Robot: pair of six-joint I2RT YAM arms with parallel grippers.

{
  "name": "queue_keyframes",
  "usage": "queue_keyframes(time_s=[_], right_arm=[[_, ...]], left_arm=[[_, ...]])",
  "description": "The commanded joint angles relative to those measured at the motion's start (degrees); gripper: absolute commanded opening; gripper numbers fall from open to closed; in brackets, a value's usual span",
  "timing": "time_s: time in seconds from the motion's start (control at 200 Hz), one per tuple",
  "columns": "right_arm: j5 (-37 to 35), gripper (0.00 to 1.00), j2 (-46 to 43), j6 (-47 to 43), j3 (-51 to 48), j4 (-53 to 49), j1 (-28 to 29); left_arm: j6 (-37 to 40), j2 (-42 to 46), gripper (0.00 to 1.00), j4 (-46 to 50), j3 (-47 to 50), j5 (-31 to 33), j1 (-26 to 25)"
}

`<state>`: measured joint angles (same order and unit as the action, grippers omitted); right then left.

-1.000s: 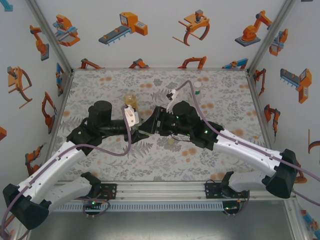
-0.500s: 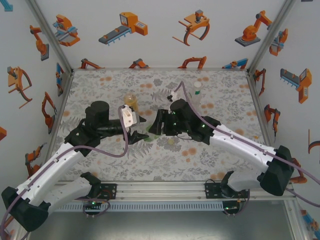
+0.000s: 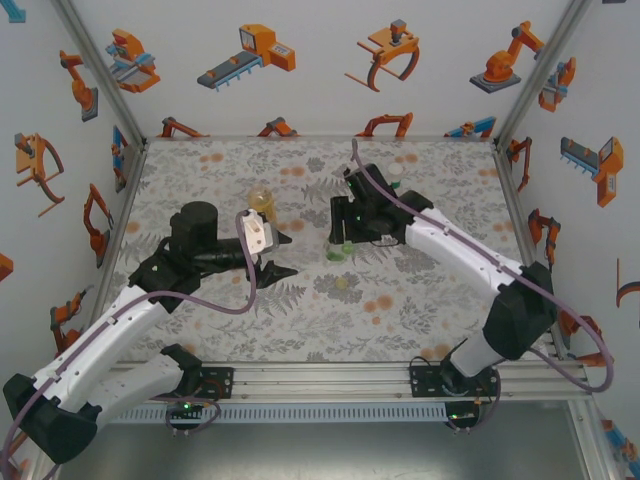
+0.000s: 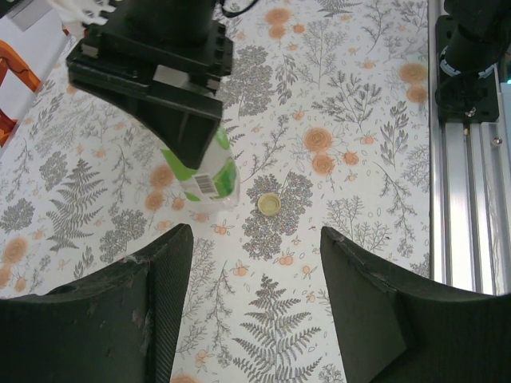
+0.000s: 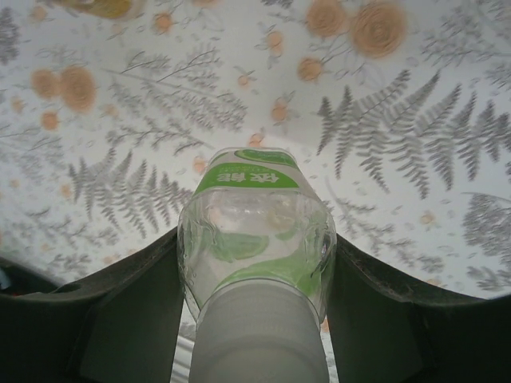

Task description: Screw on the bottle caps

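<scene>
Broadly, the floral-patterned tabletop [image 3: 200, 170] leaves free room all round, its walls well apart from both arms. The right gripper [image 5: 255, 267] is clamped on a clear plastic bottle with a green label [image 5: 254, 231], whose neck carries a whitish screw cap [image 5: 259, 351]. The left gripper [image 4: 254, 239] hangs spread apart, holding nothing. A small pale yellow-green round cap [image 4: 269, 204] lies loose just beside the bottle. Being flat and low, it could skid away under closing fingers, or the bottle could be set down on it.
</scene>
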<state>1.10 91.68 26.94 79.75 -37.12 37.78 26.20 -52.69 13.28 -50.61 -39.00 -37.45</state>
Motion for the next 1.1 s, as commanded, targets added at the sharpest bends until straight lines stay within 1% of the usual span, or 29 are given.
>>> queue_keyframes(time_s=[0.0,0.255,0.386,0.621,0.861,1.096], right_arm=[[-2.52,0.45,4.79,-6.71,5.93,-4.61,-1.95],[-3.44,0.45,17.19,-10.94,19.13,-7.73,-5.82],[-2.89,0.45,22.12,-11.46,24.35,-7.97,-7.47],[-2.86,0.45,29.77,-13.57,32.41,-9.52,-8.47],[-6.59,0.46,33.65,-17.38,35.17,-10.19,-8.51],[-7.43,0.49,34.90,-17.35,34.61,-9.03,-8.51]], left_arm=[[-0.79,0.24,0.61,-0.82,-0.01,-1.29,0.30],[-0.75,-0.26,0.61,-0.78,-0.02,-1.25,0.31],[-0.72,-0.24,0.62,-0.71,-0.02,-1.26,0.34],[-0.78,-0.39,0.62,-0.41,-0.17,-1.16,0.28],[-0.96,-0.58,0.62,-0.36,-0.27,-1.09,0.33],[-1.25,-1.21,0.61,-0.40,-0.41,-1.41,0.30]])
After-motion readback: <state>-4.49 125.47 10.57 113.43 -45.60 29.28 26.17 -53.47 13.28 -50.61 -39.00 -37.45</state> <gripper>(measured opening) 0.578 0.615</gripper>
